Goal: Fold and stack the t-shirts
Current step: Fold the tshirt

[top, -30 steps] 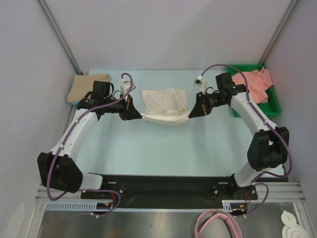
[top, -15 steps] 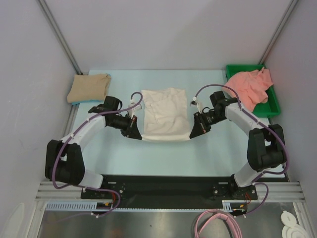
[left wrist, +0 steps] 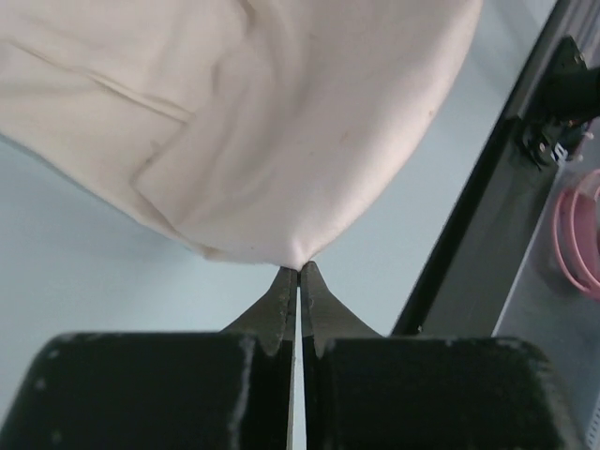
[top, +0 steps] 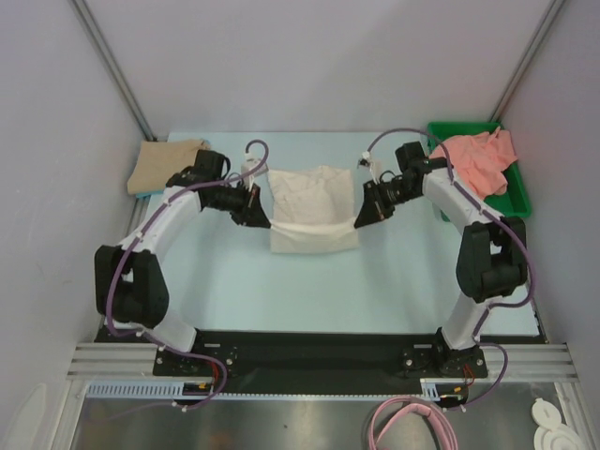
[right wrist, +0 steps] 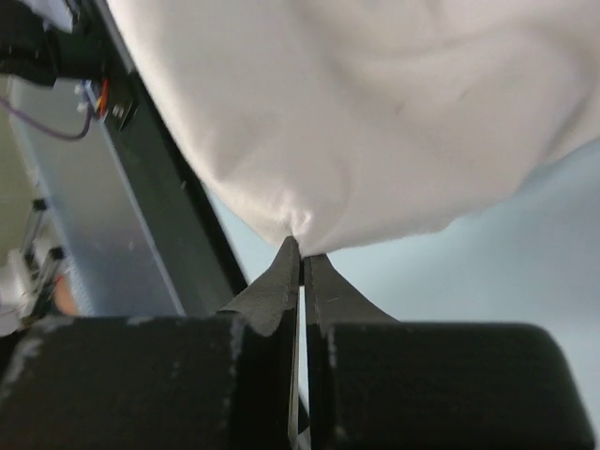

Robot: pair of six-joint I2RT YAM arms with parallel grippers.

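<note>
Cream-white cotton t-shirt [top: 314,199], one of three shirts on the pale blue table [top: 309,291], lies at the middle towards the far edge, part-folded, with its two sides raised off the surface between the two grippers. On the shirt's left side the left gripper [left wrist: 298,274] has its jaws pressed together on a pinch of the cream cloth. The right gripper [right wrist: 301,246] is closed the same way on a pinch at the right side. A tan-beige folded t-shirt [top: 169,166] rests in the far left corner. One green plastic tray [top: 464,128] sits in the far right corner, holding a crumpled salmon-pink t-shirt [top: 476,159] that spills over its rim.
</note>
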